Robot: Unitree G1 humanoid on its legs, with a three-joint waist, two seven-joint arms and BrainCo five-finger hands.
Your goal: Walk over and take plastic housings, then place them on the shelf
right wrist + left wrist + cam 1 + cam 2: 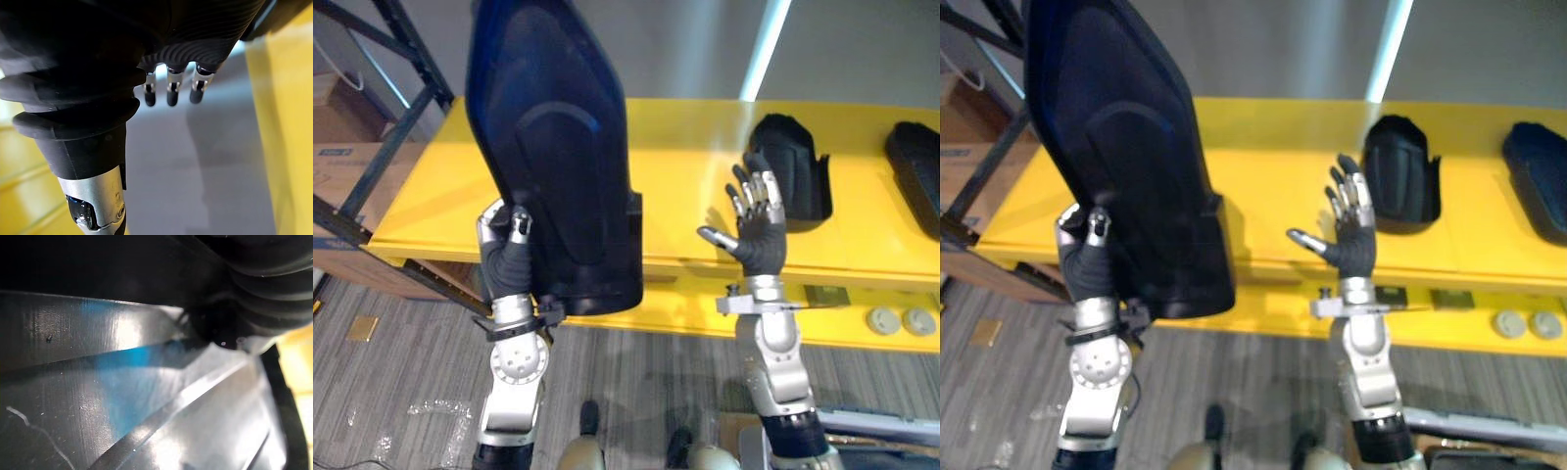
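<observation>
plastic housing [558, 147]: large, dark, glossy shell, judged stiff, light, slippery; held upright before the yellow shelf [685, 186], clasped at its left edge by the left hand [509, 257]. right hand [759, 223] raised, fingers spread, empty.

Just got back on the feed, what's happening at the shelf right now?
The robot stands at the yellow shelf with a large dark plastic housing held upright in its left hand, thumb on the front face near the left edge. The housing is up in front of the shelf's left part, not yet set down. The right hand is raised, open and empty. Two smaller dark housings lie on the shelf further right.
</observation>
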